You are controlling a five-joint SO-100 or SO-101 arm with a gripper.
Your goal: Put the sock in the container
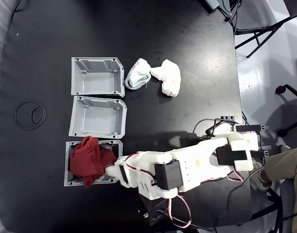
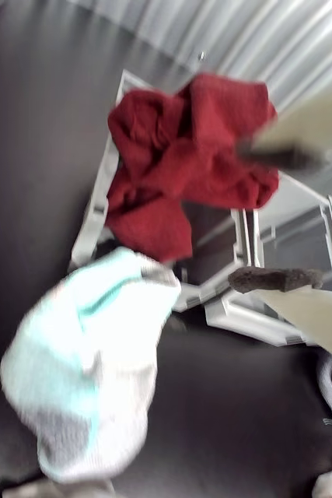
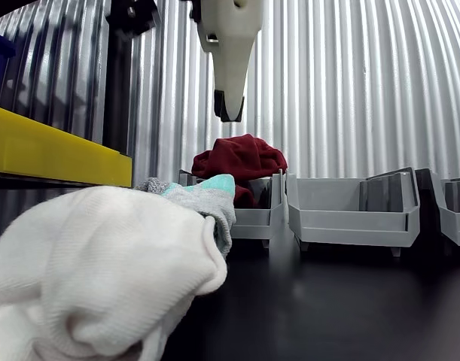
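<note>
Sock [image 1: 91,160] in dark red, bunched up and piled in the container [image 1: 69,178], the nearest of three grey bins in the fixed view, spilling over its rim. We see our end effector [image 2: 278,216] with its fingers partly open and gripping nothing, one dark pad [image 2: 277,278] showing at the bin's edge in the wrist view. Two bins [image 1: 97,116] sit above it. On the black desk [image 1: 41,48], a white-and-teal sock [image 1: 136,74] lies beside a white sock [image 1: 168,76].
</note>
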